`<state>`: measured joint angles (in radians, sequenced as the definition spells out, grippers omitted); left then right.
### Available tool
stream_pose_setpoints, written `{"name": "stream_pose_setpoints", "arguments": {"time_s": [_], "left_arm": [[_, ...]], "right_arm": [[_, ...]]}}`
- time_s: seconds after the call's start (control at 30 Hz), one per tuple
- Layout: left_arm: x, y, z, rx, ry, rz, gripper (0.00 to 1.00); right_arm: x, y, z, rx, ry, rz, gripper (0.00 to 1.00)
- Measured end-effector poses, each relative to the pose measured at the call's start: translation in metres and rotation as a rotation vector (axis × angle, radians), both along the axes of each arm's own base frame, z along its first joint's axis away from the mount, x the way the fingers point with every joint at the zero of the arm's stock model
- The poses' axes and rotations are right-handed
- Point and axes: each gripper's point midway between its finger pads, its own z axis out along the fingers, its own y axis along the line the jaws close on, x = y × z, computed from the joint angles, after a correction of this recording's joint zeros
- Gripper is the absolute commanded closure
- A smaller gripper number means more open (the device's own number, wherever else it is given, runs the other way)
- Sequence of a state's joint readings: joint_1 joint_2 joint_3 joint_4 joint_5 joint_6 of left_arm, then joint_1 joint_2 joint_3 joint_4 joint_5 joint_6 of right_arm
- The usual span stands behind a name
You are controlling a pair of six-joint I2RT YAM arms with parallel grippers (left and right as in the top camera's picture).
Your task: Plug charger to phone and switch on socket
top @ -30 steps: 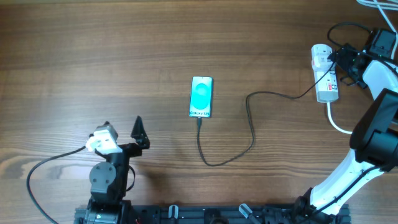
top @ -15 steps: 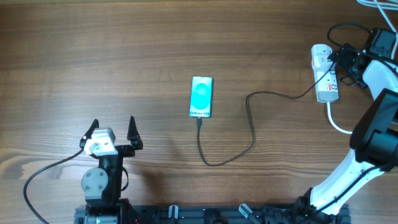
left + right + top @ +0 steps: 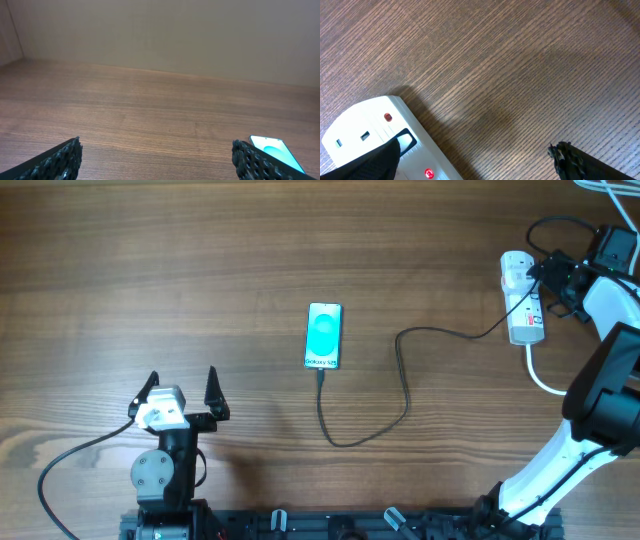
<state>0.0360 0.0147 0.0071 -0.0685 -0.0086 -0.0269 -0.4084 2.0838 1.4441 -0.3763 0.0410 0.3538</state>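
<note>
overhanging the socket's (image 3: pixel 362 120) edge, right fingers (image 3: pixel 580 162) stand parted above open wood (image 3: pixel 520 60).

Phone (image 3: pixel 324 336) mid-worktop (image 3: pixel 200 260), long axis near-to-far. Charger (image 3: pixel 405 395) meets phone's near end, loops toward robot, swings right, climbs away, then runs right to socket (image 3: pixel 522 300). Socket at far right of worktop, lying near-to-far. Lead (image 3: pixel 540 375) trails off socket's near end. Right jaws at socket's right flank, one jaw over socket top, other over bare worktop. Left jaws at near left, well apart from phone.
</note>
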Motion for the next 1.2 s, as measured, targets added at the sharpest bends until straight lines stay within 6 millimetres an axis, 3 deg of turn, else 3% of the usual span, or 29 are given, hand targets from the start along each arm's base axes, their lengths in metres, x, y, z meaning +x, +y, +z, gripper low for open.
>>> {"name": "stream_pose_setpoints", "arguments": {"time_s": [0.87, 1.0, 1.03, 1.07, 1.1, 1.13, 1.17, 1.2], "left_arm": [[0.0, 0.0, 0.0, 0.0, 0.0, 0.0, 0.0], [0.0, 0.0, 0.0, 0.0, 0.0, -0.001, 0.0], [0.0, -0.001, 0.0, 0.0, 0.0, -0.004, 0.0], [0.0, -0.001, 0.0, 0.0, 0.0, -0.004, 0.0], [0.0, -0.001, 0.0, 0.0, 0.0, -0.005, 0.0], [0.0, -0.001, 0.0, -0.001, 0.0, -0.007, 0.0], [0.0, -0.001, 0.0, -0.001, 0.0, -0.007, 0.01], [0.0, -0.001, 0.0, -0.001, 0.0, -0.007, 0.0]], "right_arm": [[0.004, 0.002, -0.001, -0.009, -0.009, 0.006, 0.0], [0.004, 0.02, 0.028, -0.135, 0.014, 0.023, 0.0], [0.006, 0.039, 0.054, -0.171, -0.019, 0.052, 0.0], [0.024, 0.073, 0.082, -0.162, -0.11, 0.127, 0.0], [0.041, 0.14, 0.123, -0.139, -0.224, 0.269, 0.0], [0.044, 0.211, 0.161, -0.107, -0.322, 0.418, 0.0], [0.037, 0.263, 0.191, -0.078, -0.397, 0.527, 0.0], [0.026, 0.298, 0.217, -0.055, -0.456, 0.604, 0.0]]}}
